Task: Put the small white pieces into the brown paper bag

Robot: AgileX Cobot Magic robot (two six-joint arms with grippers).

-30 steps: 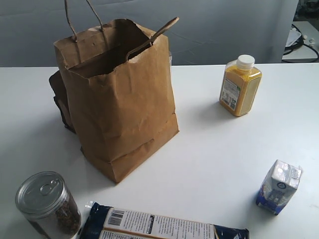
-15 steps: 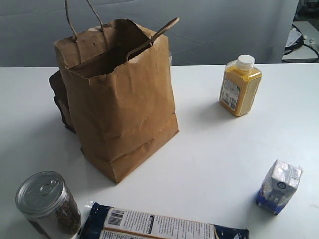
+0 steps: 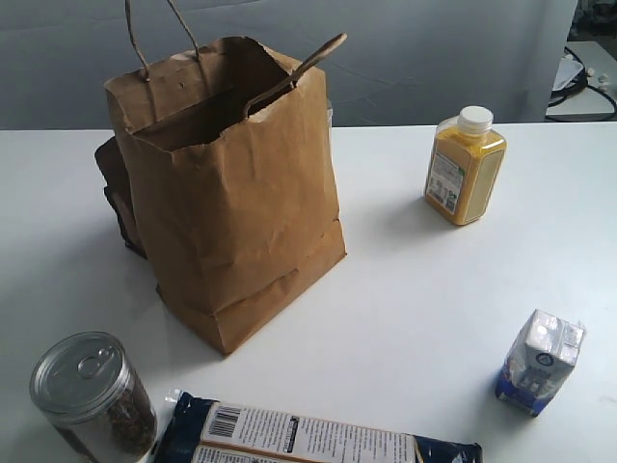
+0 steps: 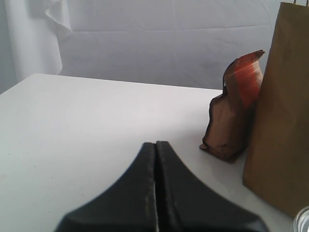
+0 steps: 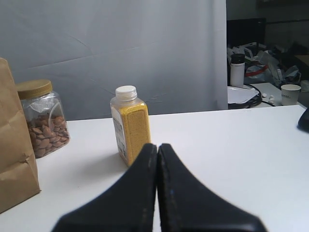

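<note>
The brown paper bag (image 3: 241,193) stands open on the white table, left of centre, its cord handles up; its side also shows as the bag (image 4: 282,111) and the bag (image 5: 12,145). No small white pieces show on the table in the exterior view. Far off in the right wrist view lie tiny white lumps (image 5: 266,98) by a cable; I cannot tell if they are the pieces. My left gripper (image 4: 156,143) is shut and empty, well above bare table beside the bag. My right gripper (image 5: 158,145) is shut and empty, facing the yellow bottle. Neither gripper appears in the exterior view.
A dark brown pouch (image 3: 116,193) leans behind the bag. A yellow bottle (image 3: 465,166) stands at the back right, a white-and-blue carton (image 3: 540,362) front right. A metal-lidded jar (image 3: 92,395) and a long packet (image 3: 308,439) sit at the front. A jar of almonds (image 5: 42,118) stands behind the bag.
</note>
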